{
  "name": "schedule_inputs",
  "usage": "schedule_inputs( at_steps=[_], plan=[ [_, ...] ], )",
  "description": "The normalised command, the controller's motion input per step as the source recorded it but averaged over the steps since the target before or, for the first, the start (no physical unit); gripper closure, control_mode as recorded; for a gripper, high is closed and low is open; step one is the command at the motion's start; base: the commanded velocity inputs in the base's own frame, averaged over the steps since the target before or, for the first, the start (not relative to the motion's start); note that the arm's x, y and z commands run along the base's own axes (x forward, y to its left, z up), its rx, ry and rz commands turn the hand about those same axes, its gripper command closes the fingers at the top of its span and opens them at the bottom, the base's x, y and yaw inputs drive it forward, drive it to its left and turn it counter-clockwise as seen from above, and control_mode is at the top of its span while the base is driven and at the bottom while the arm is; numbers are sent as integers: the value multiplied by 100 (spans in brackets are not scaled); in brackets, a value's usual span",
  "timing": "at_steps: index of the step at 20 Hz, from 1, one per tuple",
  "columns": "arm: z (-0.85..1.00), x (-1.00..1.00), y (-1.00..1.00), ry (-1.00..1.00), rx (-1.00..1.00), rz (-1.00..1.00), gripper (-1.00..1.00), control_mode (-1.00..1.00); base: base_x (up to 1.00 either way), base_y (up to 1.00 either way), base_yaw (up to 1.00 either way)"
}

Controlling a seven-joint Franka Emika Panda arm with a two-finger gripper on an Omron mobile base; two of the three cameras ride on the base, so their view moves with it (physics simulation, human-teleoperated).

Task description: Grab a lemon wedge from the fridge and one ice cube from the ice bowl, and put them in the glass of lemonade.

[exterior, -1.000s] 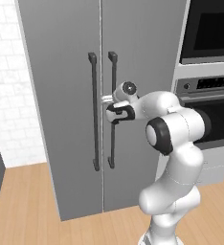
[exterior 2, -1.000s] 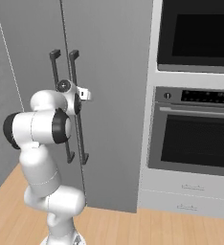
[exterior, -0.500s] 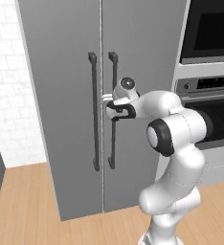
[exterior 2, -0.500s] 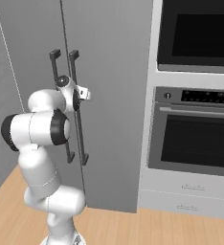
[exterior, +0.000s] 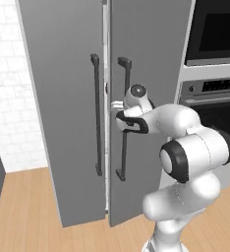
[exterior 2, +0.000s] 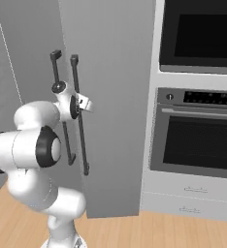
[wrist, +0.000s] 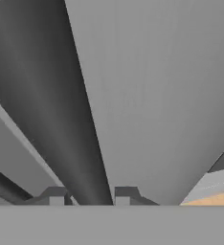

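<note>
Pincer [wrist: 89, 196] clamped shut on my fridge's [exterior: 63, 98] right handle [exterior: 123, 118], mid-frame. Wood floor [exterior: 28, 206] lay lower left, ovens [exterior 2: 198, 97] at right.

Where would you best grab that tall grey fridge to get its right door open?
By the right door's long dark vertical bar handle, around mid-height, coming straight on from the front. It stands off the tall matte-grey fridge, leaving room for fingers either side; the two-finger gripper is shut on it there.
</note>
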Motion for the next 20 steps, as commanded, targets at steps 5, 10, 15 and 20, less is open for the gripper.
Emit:
schedule_inputs(
  at_steps=[5, 10, 15, 20],
  plan=[
    [30, -87, -97, 0, 14, -10, 100, -100, 0, 0, 0],
    [19, -85, -100, 0, 15, -9, 100, -100, 0, 0, 0],
    [7, -65, -85, 0, 7, -16, -100, -100, 0, 0, 0],
    [69, -72, -33, -7, 2, -4, -100, -100, 0, 0, 0]
  ],
)
